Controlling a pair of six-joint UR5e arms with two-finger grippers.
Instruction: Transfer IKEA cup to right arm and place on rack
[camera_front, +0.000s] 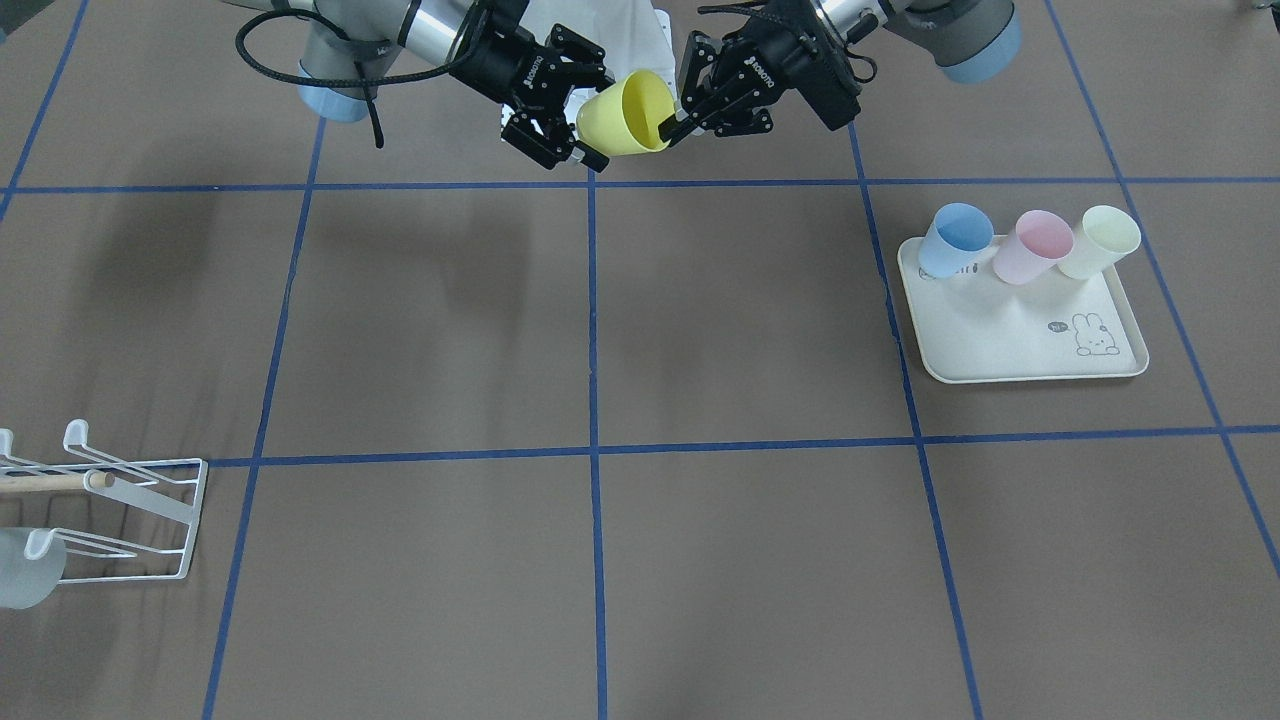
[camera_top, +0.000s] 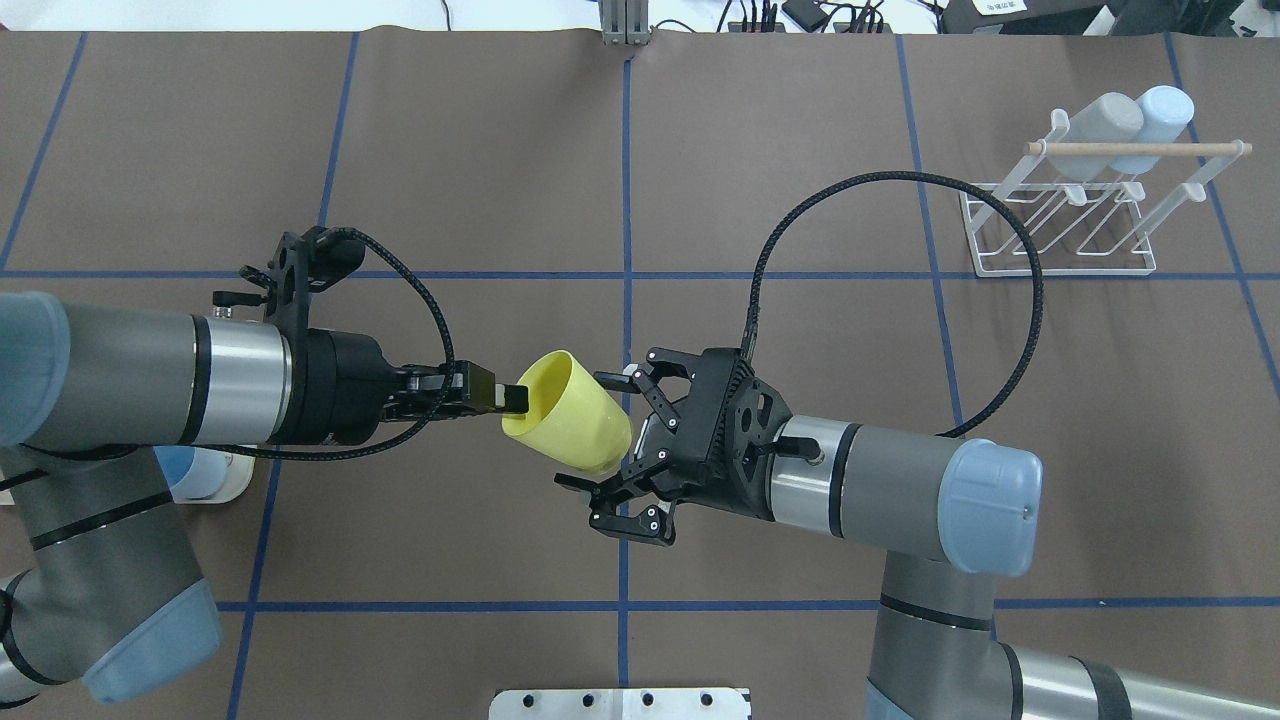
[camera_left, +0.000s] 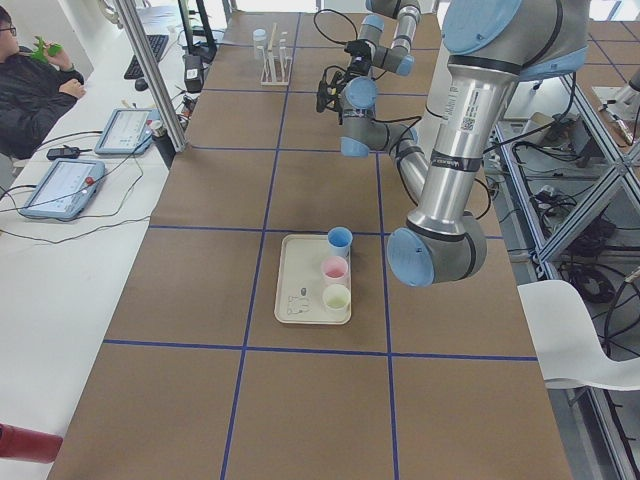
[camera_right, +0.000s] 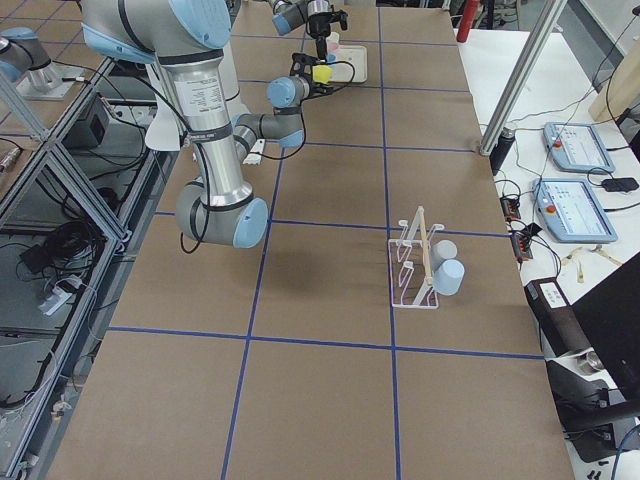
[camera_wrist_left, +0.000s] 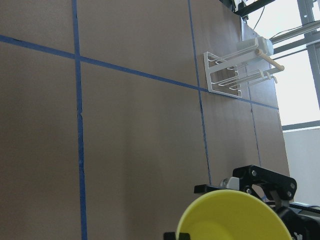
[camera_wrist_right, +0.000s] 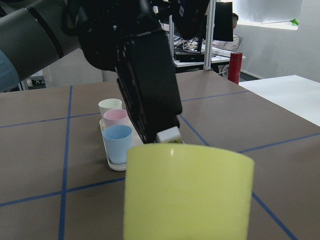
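One yellow cup (camera_top: 575, 420) hangs tilted in the air, well apart from the rack (camera_top: 1200, 148). The left fingers (camera_top: 512, 398) pinch its rim; the right fingers (camera_front: 560, 150) gape wide around its base, gripping nothing. Two cups (camera_top: 1105, 120) sit on the rack. Three more (camera_front: 1035, 245) stand on one tray (camera_front: 1000, 340), farther from the rack than the yellow cup. The table (camera_front: 750, 320) is brown with a blue tape grid (camera_front: 592, 320); a person (camera_left: 30, 85) sits alongside

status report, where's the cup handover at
Left pincer shut on yellow cup rim. Right pincer open around cup base. Rack holds two cups, other prongs free.
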